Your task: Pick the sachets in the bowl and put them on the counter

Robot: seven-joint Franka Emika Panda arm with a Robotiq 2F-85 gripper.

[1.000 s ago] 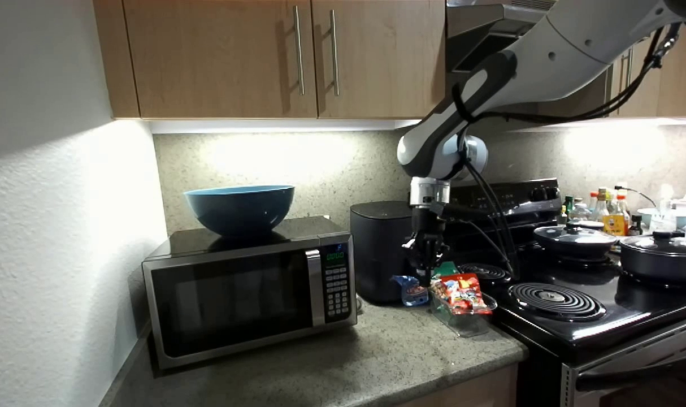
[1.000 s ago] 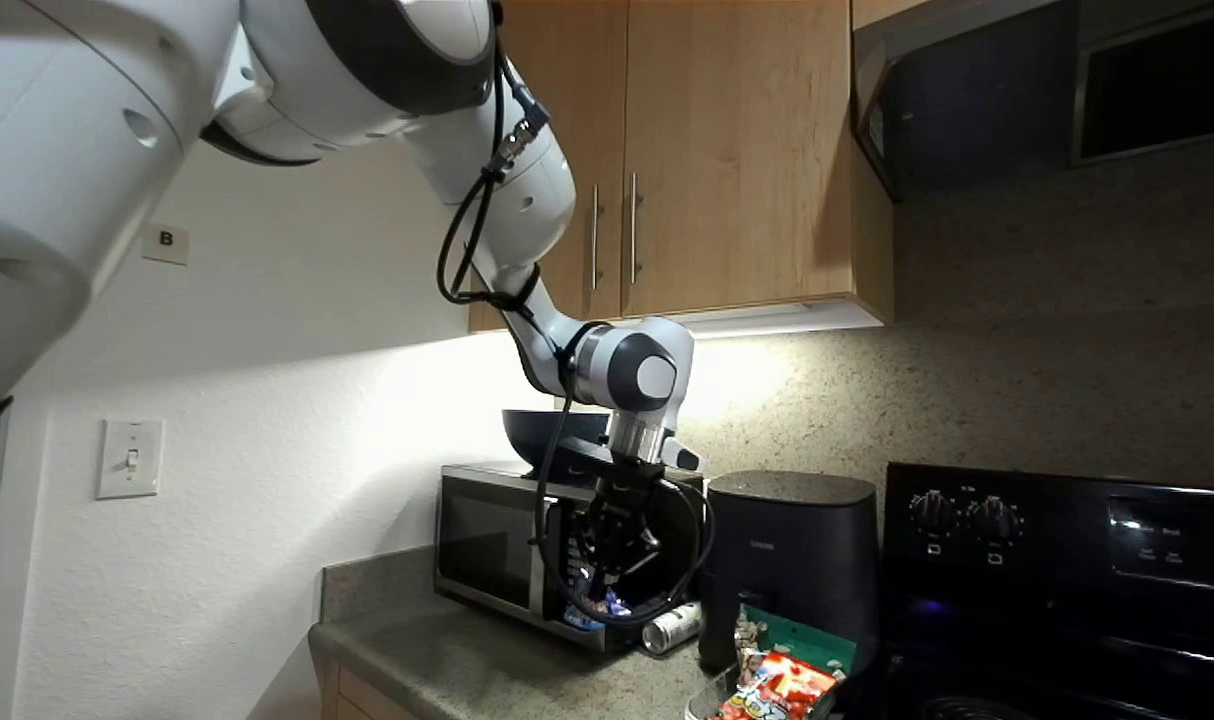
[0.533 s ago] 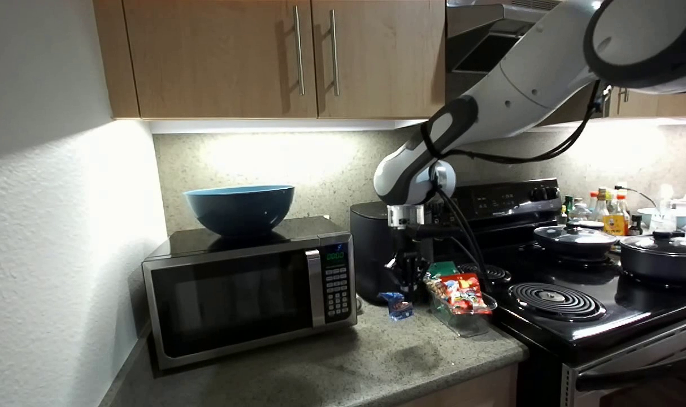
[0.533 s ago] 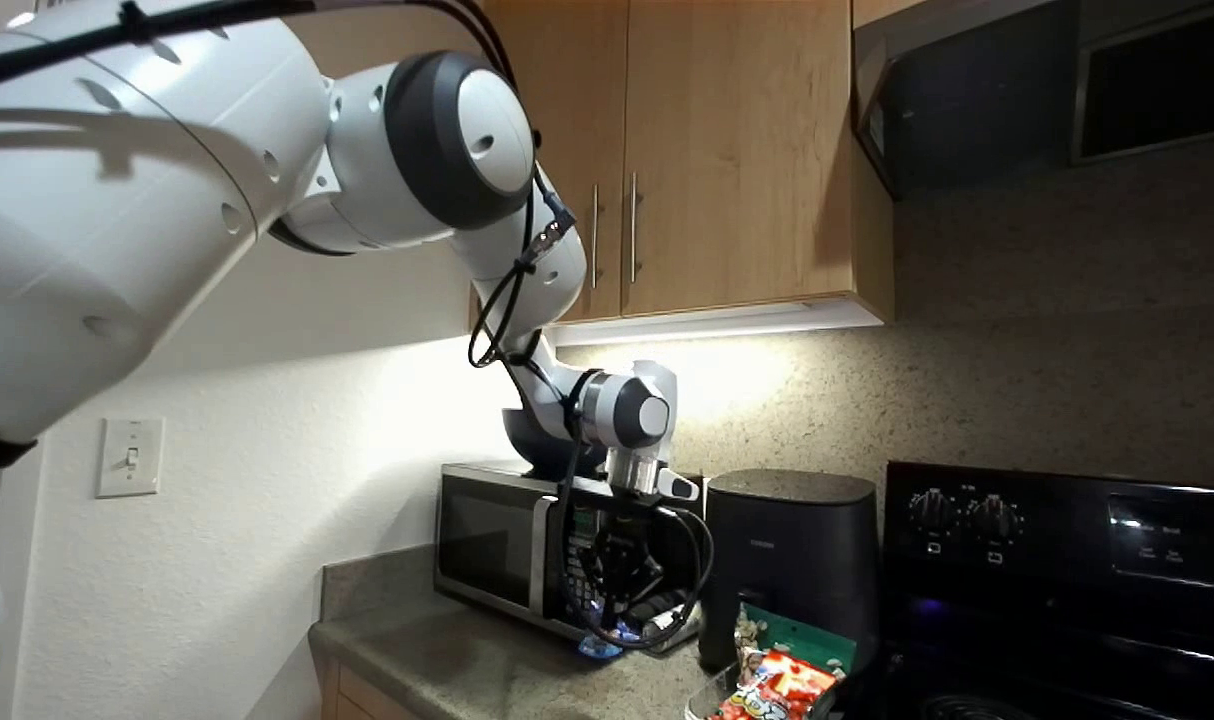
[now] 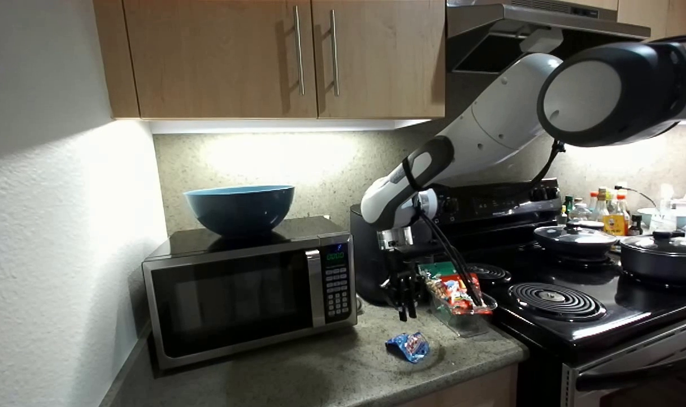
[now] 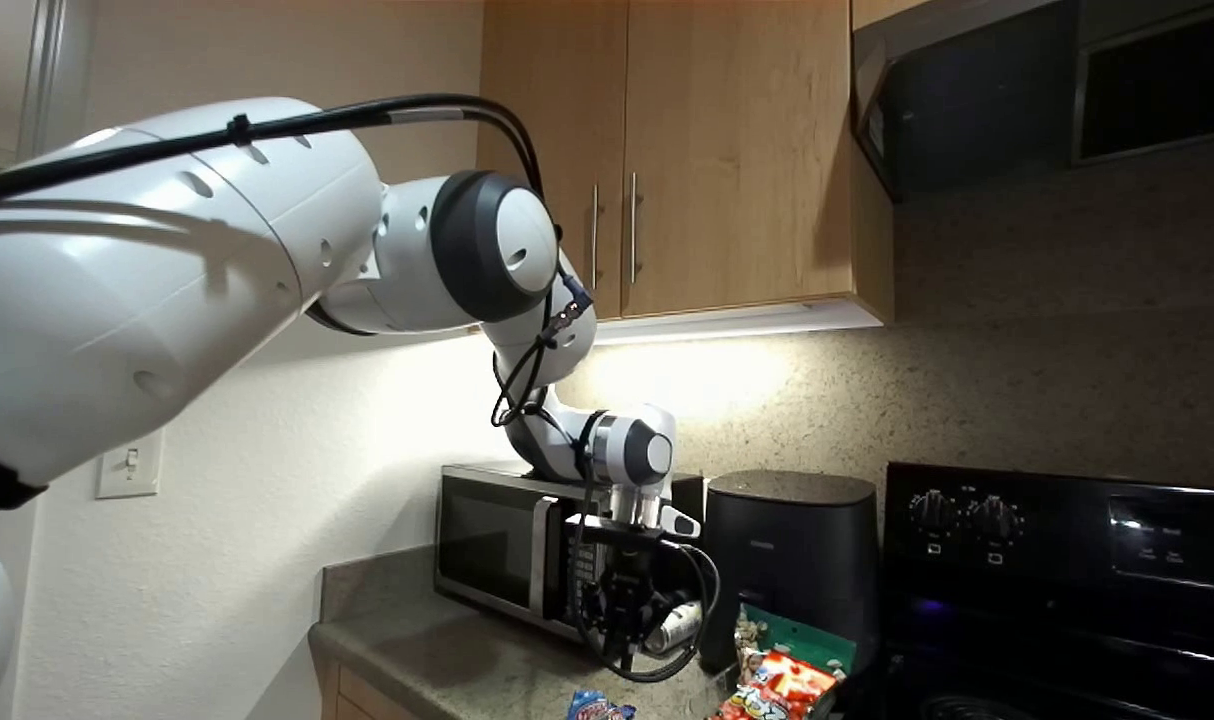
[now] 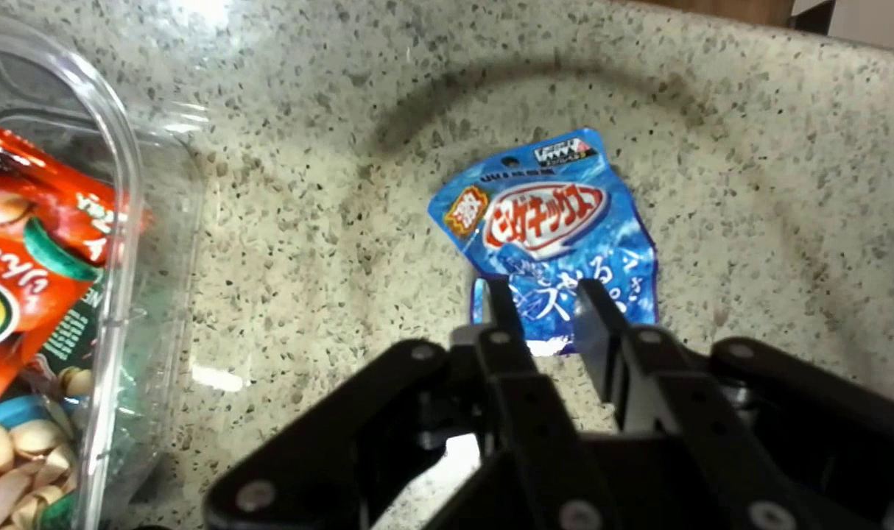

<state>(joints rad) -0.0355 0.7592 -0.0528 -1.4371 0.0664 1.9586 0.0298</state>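
Wrist view, far left: a clear plastic tub (image 7: pixel 127 250), taken here for the bowl, holds a glossy red sachet (image 7: pixel 31 243) and, partly under it, a dark green packet (image 7: pixel 71 335).
Speckled stretch: grey-brown, stone-look desk (image 7: pixel 292 221) shows to the tub's right.
Right of centre: a flat, glossy blue sachet (image 7: pixel 554 235) lies on that surface, out of the tub.
Above the blue: black, jointed fingers (image 7: pixel 506 324) stand slightly apart with nothing between them; they overlap the sachet's lower end here, yet in both exterior views the tips hang above it.
Sachet step: blue looks delivered; red and green seem next.
Tub approach: best to rise straight up first, so the tips do not drag the blue one, then clear the rim before lowering.
Red grip: spread wider and pinch a raised wrapper edge deeply; slick film may slip, and the light tub could slide if its wall is caught.
Desk spot: beside blue, short of the edge.
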